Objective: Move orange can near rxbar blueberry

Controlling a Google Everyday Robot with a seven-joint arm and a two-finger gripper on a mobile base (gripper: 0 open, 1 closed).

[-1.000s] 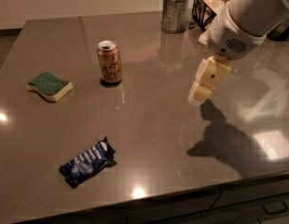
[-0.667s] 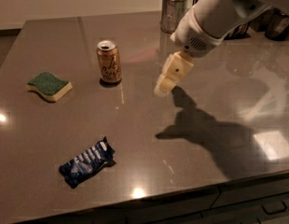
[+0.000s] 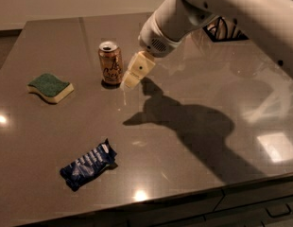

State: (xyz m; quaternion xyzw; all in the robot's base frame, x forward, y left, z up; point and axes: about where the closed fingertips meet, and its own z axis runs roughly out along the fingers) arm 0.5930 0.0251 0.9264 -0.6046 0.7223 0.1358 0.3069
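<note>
The orange can [image 3: 111, 63] stands upright on the grey table [image 3: 193, 103], left of centre toward the back. The rxbar blueberry [image 3: 88, 164], a dark blue wrapper with white lettering, lies flat near the table's front left. My gripper [image 3: 133, 77] hangs on the white arm just right of the can, close beside it and above the tabletop. It holds nothing that I can see.
A green-and-yellow sponge [image 3: 50, 87] lies at the left of the table. A dark wire object [image 3: 221, 30] stands at the back right behind the arm. The table's front edge [image 3: 184, 195] runs along the bottom, with drawers below.
The arm has swung left across the table, bringing my gripper from the right side to just beside the orange can. The can, bar and sponge have not moved.
</note>
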